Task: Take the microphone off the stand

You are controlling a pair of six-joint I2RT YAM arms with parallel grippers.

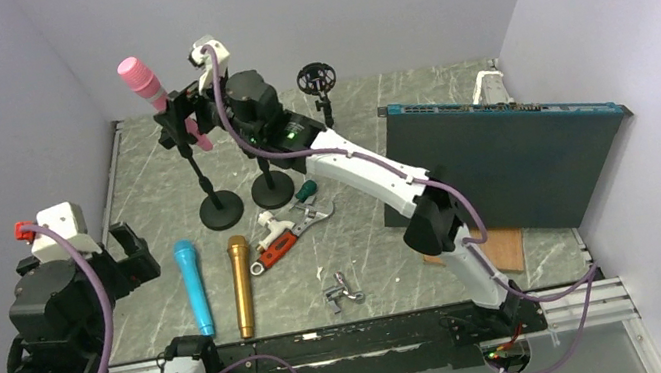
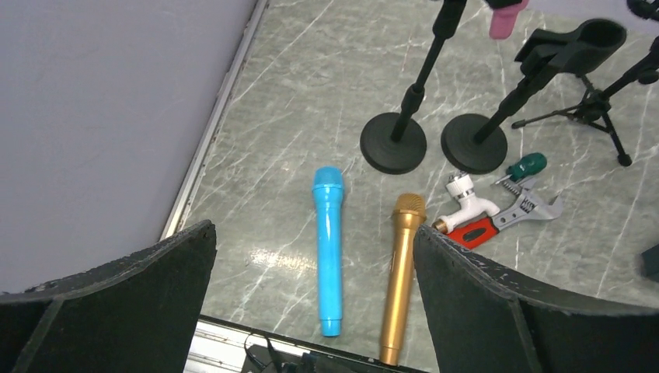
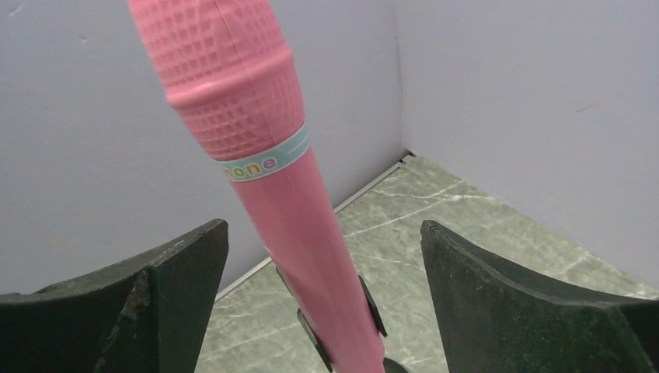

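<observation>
A pink microphone (image 1: 145, 84) sits tilted in the clip of a black round-based stand (image 1: 220, 208) at the back left. My right gripper (image 1: 184, 110) is open around the microphone's handle, just above the clip. In the right wrist view the microphone (image 3: 264, 171) runs between my two black fingers (image 3: 179, 280), apart from both. My left gripper (image 1: 127, 256) is open and empty at the near left, above the table. In the left wrist view only the microphone's lower tip (image 2: 507, 19) shows.
A second empty stand (image 1: 272, 189) is beside the first. A blue microphone (image 1: 193, 285) and a gold microphone (image 1: 242, 284) lie near the front. A wrench (image 1: 286, 236), a white tap (image 1: 272, 223), a small tripod mount (image 1: 317, 82) and a dark panel (image 1: 504, 157) are to the right.
</observation>
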